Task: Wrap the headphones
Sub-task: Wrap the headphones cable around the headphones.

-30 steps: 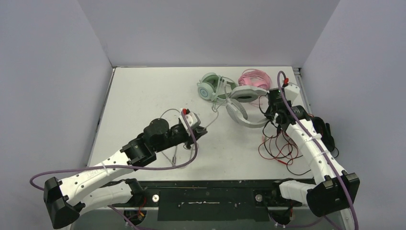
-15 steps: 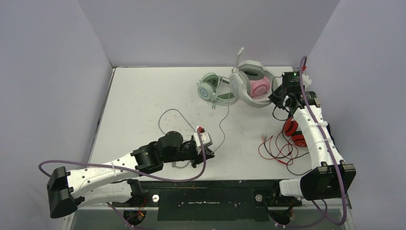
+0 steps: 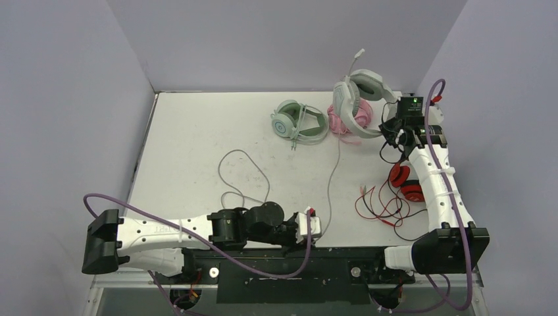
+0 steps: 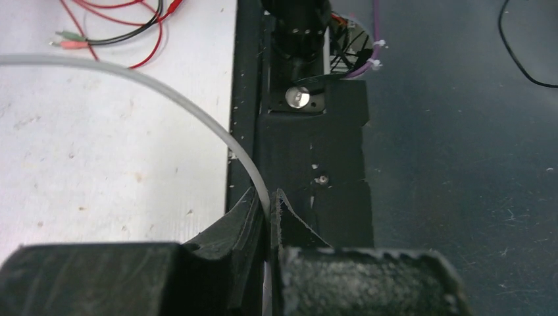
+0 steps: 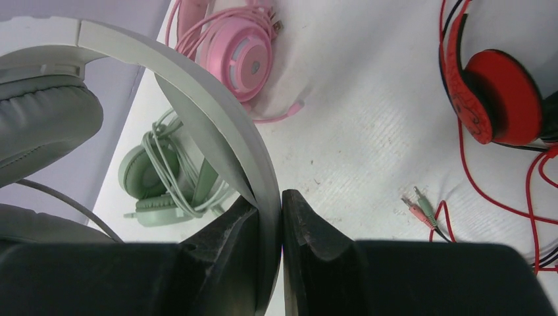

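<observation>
Left gripper (image 4: 268,197) pulled back from mid-table to the near edge at 6 o'clock, clenched on the grey-white cable (image 4: 39,60). That drew the run up to the headset out nearly straight. A slack loop (image 3: 240,172) was left lying at about 9 o'clock of centre, so I judged the tail end not taken up yet.

Red headset (image 3: 401,179) and its leads sat untouched at 3 o'clock.

Right gripper (image 5: 270,201) rose and swung out to 1 o'clock, pinched on the band of the grey-white headset (image 3: 360,99), which hung above the pink headset (image 3: 341,123). Mint headset (image 3: 297,123) lay at 12 o'clock, its cable bunched on it.

Cable stretched, headset held up: ready to start winding, I reckoned.
</observation>
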You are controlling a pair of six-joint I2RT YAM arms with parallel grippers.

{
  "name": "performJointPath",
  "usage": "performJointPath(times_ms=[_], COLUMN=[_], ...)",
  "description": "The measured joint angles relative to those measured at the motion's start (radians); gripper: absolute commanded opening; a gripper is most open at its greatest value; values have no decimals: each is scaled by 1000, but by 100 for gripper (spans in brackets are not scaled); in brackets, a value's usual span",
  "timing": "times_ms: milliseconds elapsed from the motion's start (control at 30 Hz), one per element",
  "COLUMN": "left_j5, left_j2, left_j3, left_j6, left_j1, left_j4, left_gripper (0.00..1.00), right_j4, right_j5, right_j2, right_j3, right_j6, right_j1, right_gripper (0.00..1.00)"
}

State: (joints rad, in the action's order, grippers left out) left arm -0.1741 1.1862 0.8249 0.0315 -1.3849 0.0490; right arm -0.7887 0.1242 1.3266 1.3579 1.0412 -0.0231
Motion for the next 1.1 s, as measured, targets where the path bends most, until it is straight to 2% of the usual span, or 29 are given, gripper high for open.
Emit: performJointPath(times_ms=[433,600,700,800,933,1100], left_j5=[14,161,279,393,483,453], left_j2=[55,23,5,-13,-36,-45], left_j3=[131,209,293,373,450,489], left_j6=[-36,-82,-135,-201,-286,-332], left_j1=[-117,-121,-121,-119,-57,127], left_j4=[32,143,230,281,315,333], left_gripper=[0,0,0,0,0,0], right_j4=[17,46,51,75,150,134], right_j5=[219,323,414,442,431,403], right_j2=[-61,-61,-53,-47,-74,-127], right_j3=[-108,-166,-182,-206,-312,-385], right_j6=[21,-97,-192,-293,-435,-574], right_j1=[9,-28,-127,-226,-316,-416], right_gripper=[0,0,0,0,0,0])
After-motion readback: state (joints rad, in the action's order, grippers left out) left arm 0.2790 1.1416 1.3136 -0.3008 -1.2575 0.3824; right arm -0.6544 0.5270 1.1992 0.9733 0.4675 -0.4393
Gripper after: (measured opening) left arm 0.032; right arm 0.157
